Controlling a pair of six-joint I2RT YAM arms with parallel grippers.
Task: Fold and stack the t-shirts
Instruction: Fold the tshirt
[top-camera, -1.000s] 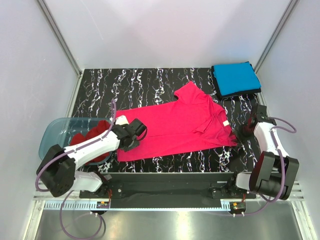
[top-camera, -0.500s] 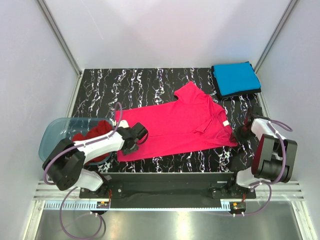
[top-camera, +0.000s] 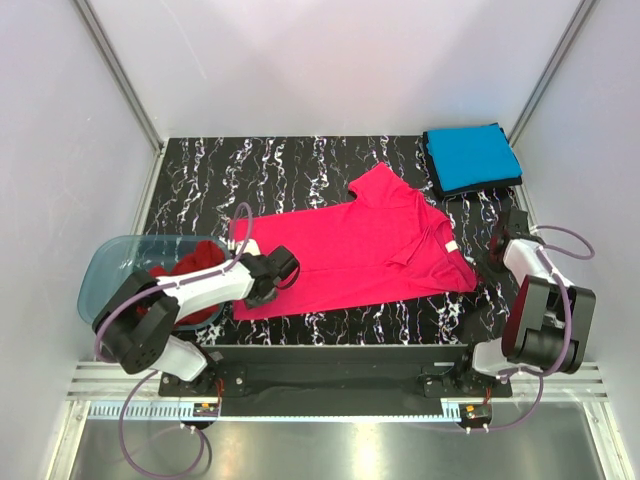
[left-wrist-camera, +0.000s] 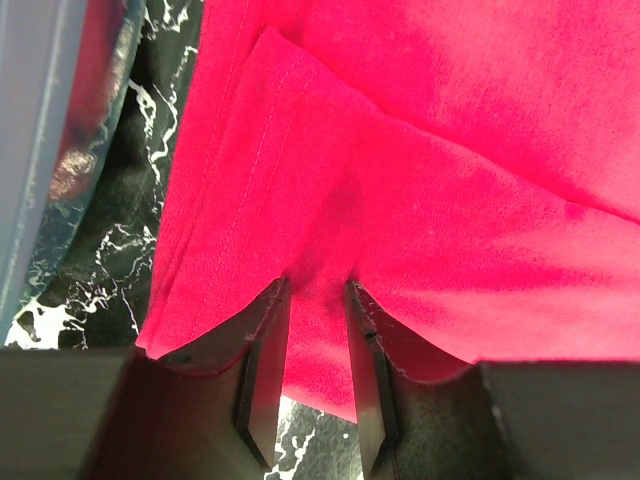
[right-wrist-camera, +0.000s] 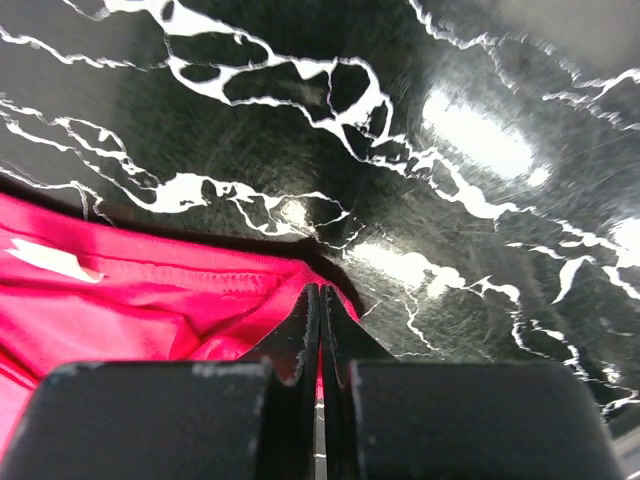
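**Q:** Top external view: where does the pink-red t-shirt (top-camera: 360, 250) lie?

**A:** Spread flat across the middle of the marbled table (top-camera: 300, 160); the blue t-shirt (top-camera: 470, 155) sits folded at the far right corner on a dark t-shirt (top-camera: 482, 190); the darker red t-shirt (top-camera: 185, 272) lies in the tub (top-camera: 100, 262) at the left edge; the left gripper (top-camera: 283, 265) rests on the pink-red t-shirt's near left corner; the right gripper (top-camera: 497, 258) is just beside its near right corner.

**Q:** Left wrist view: how does the left gripper (left-wrist-camera: 315, 288) stand?

**A:** Jaws part open, the pink-red t-shirt (left-wrist-camera: 450, 150) between them at the hem, not yet pinched; tub (left-wrist-camera: 40, 150) wall at the left.

**Q:** Right wrist view: and the right gripper (right-wrist-camera: 320, 290)?

**A:** Jaws pressed together at the tip of the pink-red t-shirt (right-wrist-camera: 130, 300) corner; a thin pink line shows between them; whether cloth is caught cannot be told; a white label (right-wrist-camera: 50, 258) lies on the cloth at left.
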